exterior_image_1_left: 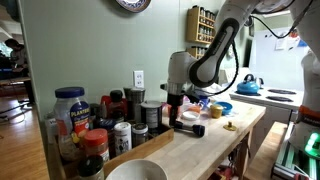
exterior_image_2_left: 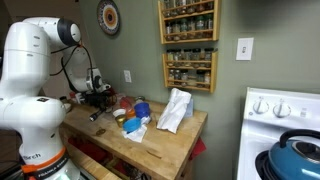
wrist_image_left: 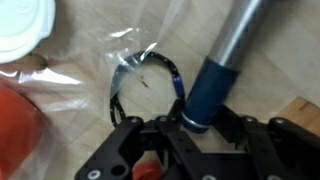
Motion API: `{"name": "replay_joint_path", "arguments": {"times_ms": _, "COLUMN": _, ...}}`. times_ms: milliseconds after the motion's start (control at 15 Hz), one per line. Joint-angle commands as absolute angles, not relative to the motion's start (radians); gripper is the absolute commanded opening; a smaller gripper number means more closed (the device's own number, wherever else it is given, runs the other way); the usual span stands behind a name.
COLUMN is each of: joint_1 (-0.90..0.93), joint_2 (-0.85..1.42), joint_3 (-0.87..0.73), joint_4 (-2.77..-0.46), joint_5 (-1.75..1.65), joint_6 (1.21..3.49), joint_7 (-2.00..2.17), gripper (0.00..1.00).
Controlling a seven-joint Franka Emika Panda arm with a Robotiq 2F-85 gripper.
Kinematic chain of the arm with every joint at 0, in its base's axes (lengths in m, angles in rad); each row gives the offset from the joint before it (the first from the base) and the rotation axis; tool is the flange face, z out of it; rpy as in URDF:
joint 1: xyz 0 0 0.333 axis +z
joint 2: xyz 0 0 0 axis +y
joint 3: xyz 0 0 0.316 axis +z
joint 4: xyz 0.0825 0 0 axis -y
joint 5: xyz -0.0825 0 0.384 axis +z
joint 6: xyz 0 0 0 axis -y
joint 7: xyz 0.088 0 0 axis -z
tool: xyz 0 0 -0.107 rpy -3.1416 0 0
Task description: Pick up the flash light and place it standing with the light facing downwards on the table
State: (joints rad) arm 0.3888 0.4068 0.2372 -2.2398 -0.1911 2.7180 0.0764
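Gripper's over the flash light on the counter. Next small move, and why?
Likely just finish closing. In the wrist view the flash light lies flat on the table, one end between the spread jaws of the gripper, nothing clamped. In an exterior view the gripper is down at it, so the fingers already straddle the barrel's end.

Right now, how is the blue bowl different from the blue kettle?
The blue bowl sits on the wooden table, but the blue kettle sits on the white stove. The bowl is open on top, while the kettle is closed and has a dark handle arching over it. The bowl looks low and wide, and the kettle looks taller and rounder. Both are blue and stand upright.
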Motion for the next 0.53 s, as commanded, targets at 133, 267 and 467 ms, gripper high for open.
{"name": "replay_joint_path", "arguments": {"times_ms": 133, "joint_1": 0.349, "joint_2": 0.405, "joint_3": 0.256, "joint_4": -2.251, "joint_5": -0.116, "joint_6": 2.707, "joint_7": 0.052, "gripper": 0.06}}
{"name": "replay_joint_path", "arguments": {"times_ms": 267, "joint_1": 0.328, "joint_2": 0.387, "joint_3": 0.269, "joint_4": -2.264, "joint_5": -0.081, "joint_6": 2.717, "joint_7": 0.039, "gripper": 0.02}}
{"name": "replay_joint_path", "arguments": {"times_ms": 467, "joint_1": 0.279, "joint_2": 0.346, "joint_3": 0.316, "joint_4": -2.290, "joint_5": -0.001, "joint_6": 2.740, "joint_7": -0.018, "gripper": 0.02}}
